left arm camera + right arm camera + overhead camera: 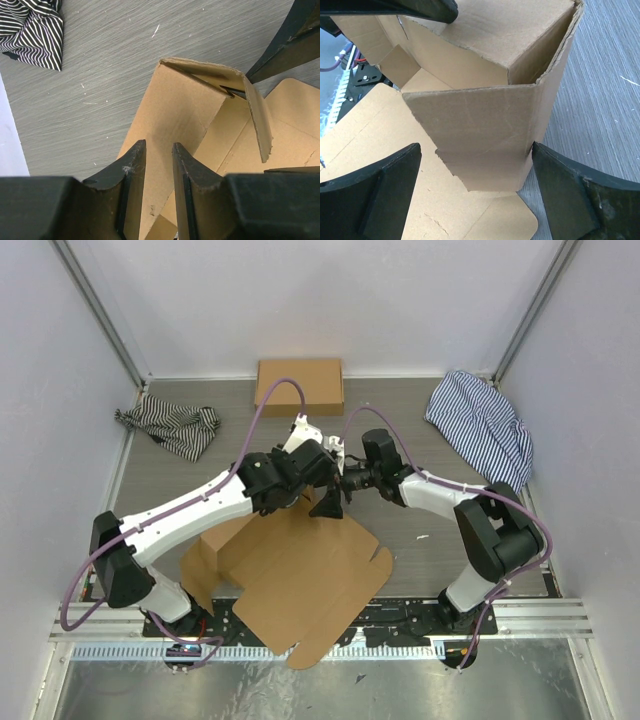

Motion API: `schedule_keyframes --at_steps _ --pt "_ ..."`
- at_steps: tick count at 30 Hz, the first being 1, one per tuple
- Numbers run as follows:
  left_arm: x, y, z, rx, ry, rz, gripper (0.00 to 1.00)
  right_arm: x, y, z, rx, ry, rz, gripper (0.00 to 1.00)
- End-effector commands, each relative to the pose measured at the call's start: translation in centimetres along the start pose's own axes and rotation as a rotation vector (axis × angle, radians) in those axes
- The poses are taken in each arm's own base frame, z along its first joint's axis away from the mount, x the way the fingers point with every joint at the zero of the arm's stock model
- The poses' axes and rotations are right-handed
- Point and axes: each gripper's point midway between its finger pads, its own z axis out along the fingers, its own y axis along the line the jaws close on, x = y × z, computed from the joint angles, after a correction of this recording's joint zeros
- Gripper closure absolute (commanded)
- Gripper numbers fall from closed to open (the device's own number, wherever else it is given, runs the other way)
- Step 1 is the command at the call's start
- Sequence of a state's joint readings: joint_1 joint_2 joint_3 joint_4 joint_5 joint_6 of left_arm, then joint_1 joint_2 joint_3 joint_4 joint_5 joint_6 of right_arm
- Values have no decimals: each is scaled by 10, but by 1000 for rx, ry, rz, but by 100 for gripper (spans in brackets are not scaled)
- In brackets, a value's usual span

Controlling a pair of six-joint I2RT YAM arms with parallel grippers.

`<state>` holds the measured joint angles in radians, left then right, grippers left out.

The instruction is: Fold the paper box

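Note:
The paper box (pixel 300 585) is a brown die-cut cardboard piece lying at the near middle of the table, its far end folded up into walls. In the left wrist view a raised panel of the paper box (pixel 175 115) shows its face between and beyond my left gripper (pixel 158 145), whose jaws stand partly apart with nothing pinched. My right gripper (pixel 476 147) is open wide astride a folded side flap (pixel 480 130). Its right fingertip (pixel 542 160) is at the flap's crease. The two grippers meet over the box's far end, the left gripper (pixel 328 502) beside the right gripper (pixel 347 480).
A neat low brown box (pixel 300 386) stands at the back middle. A striped cloth (pixel 170 426) lies at the back left, also seen as the striped cloth (pixel 30 30) in the left wrist view. Another striped cloth (pixel 482 428) lies back right. White walls enclose the table.

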<state>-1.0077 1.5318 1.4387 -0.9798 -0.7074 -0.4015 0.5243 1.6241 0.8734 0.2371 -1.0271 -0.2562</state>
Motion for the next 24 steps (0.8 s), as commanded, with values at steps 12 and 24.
schedule_keyframes --at_steps 12,24 --pt "1 7 -9 14 -6 -22 65 -30 -7 -24 -176 -61 -137 9" --pt "-1 6 -10 16 -5 -22 65 -23 -16 -56 -279 -249 -132 8"
